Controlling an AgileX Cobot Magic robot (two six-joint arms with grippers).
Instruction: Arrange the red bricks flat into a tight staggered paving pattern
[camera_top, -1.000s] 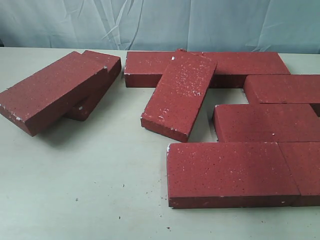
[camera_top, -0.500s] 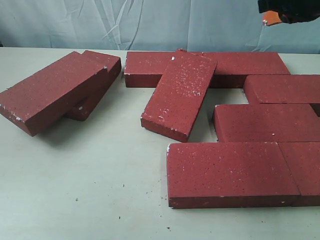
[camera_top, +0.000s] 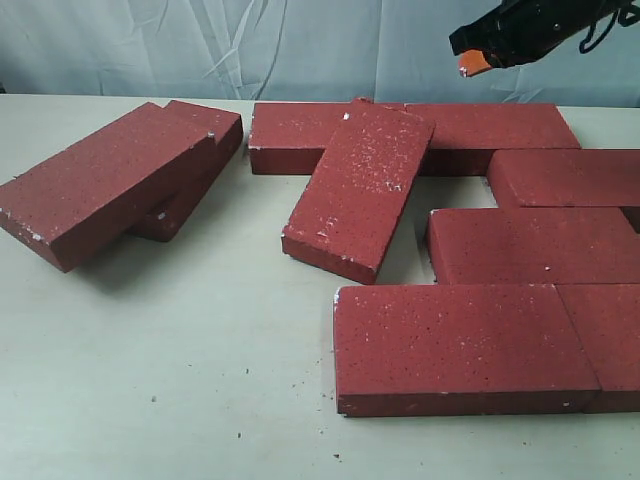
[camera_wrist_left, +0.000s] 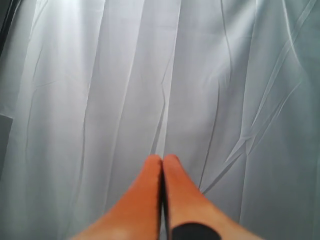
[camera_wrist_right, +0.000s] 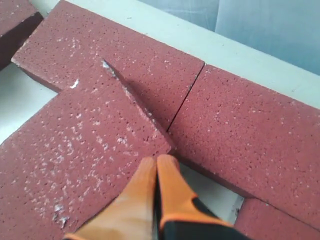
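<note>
Several red bricks lie on the pale table. One tilted brick (camera_top: 360, 185) (camera_wrist_right: 75, 150) leans askew across the back-row bricks (camera_top: 300, 135) (camera_wrist_right: 250, 135). On the right, bricks (camera_top: 535, 245) lie flat in rows, the nearest one (camera_top: 460, 345) at the front. Two bricks (camera_top: 105, 185) are stacked crookedly at the left. My right gripper (camera_top: 473, 62) (camera_wrist_right: 157, 159) hangs shut and empty in the air above the back row, near the tilted brick's far corner. My left gripper (camera_wrist_left: 162, 157) is shut and empty, facing the curtain; it is out of the exterior view.
A pale blue-grey curtain (camera_top: 300, 45) (camera_wrist_left: 200, 75) hangs behind the table. Bare table surface (camera_top: 180, 360) spreads across the front left. Small red crumbs dot the table near the front brick.
My right arm has come into the exterior view from the upper right and moved leftward and slightly down above the back row. The bricks have not moved.
</note>
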